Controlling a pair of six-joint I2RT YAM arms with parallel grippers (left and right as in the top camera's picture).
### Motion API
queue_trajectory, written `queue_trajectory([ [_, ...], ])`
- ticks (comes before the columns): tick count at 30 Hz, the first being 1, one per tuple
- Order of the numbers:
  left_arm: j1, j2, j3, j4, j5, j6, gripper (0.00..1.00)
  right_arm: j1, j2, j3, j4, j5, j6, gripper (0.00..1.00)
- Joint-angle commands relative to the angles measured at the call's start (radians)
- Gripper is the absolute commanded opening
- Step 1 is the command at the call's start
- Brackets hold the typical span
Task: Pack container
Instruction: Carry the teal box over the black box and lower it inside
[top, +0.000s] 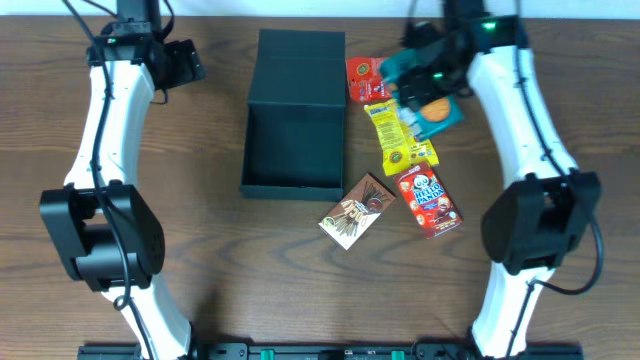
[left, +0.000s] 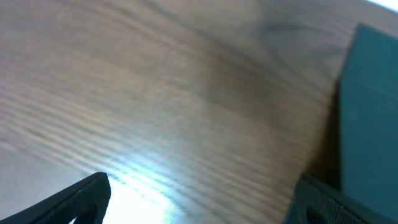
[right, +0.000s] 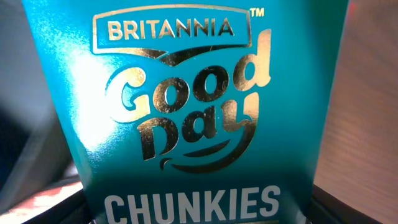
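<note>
- The left gripper (top: 183, 63) hangs over the brown wooden table (top: 200, 200), to the left of the container and near its far left corner. Its two black fingers (left: 87, 198) are spread as wide as they go. Nothing is between them, only bare table.
- The container (top: 293, 170) is a dark teal-black square cardboard box with a flat hinged lid. It sits in the middle of the table, between the two arms. It is open, and the lid (top: 300, 70) lies back flat on its far side. The left wrist view shows one dark side of it (left: 373, 106).
- A brown and white snack box (top: 355, 210) lies just right of the container's near right corner.
- A small red snack pack (top: 362, 78) lies just right of the lid.
- A yellow snack pack (top: 385, 125) and a yellow and green snack pack (top: 410, 155) lie in a line to the right of the container.
- A red panda snack box (top: 430, 200) lies farther right of the container, near its front edge.
- A bright teal cardboard cookie box (right: 186, 124) with gold "Good Day" letters is to the right of the container, level with the lid.
- The right gripper (top: 428, 78) has this cookie box between its fingers (right: 37, 208). The fingers stand wide, and the box fills the whole gap from one to the other.
</note>
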Motion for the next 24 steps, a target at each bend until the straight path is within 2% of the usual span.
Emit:
queue_trajectory([
  [1,0.041,-0.019,0.014,-0.023,-0.047,0.005,0.95,0.081,-0.003,0.022,-0.008,-0.08,0.079,0.77],
  [6,0.101,-0.019,0.014,-0.04,-0.055,0.008,0.95,0.214,-0.003,0.022,-0.01,-0.092,0.187,0.79],
  [10,0.143,-0.019,0.014,-0.047,-0.053,0.007,0.95,0.299,-0.003,0.022,-0.005,-0.092,0.328,0.77],
  [15,0.161,-0.019,0.014,-0.059,-0.051,-0.002,0.95,0.352,-0.003,0.022,0.018,-0.079,0.615,0.73],
  [18,0.162,-0.019,0.014,-0.062,-0.051,-0.016,0.95,0.372,-0.003,0.022,0.036,-0.011,0.794,0.67],
  [20,0.162,-0.019,0.014,-0.062,-0.047,-0.026,0.95,0.385,-0.003,0.02,0.035,0.076,0.901,0.67],
  [22,0.162,-0.019,0.014,-0.063,-0.032,-0.032,0.95,0.398,0.0,0.017,0.035,0.135,0.983,0.7],
  [24,0.162,-0.019,0.014,-0.063,-0.013,-0.033,0.95,0.412,0.006,0.017,0.035,0.137,1.021,0.66],
])
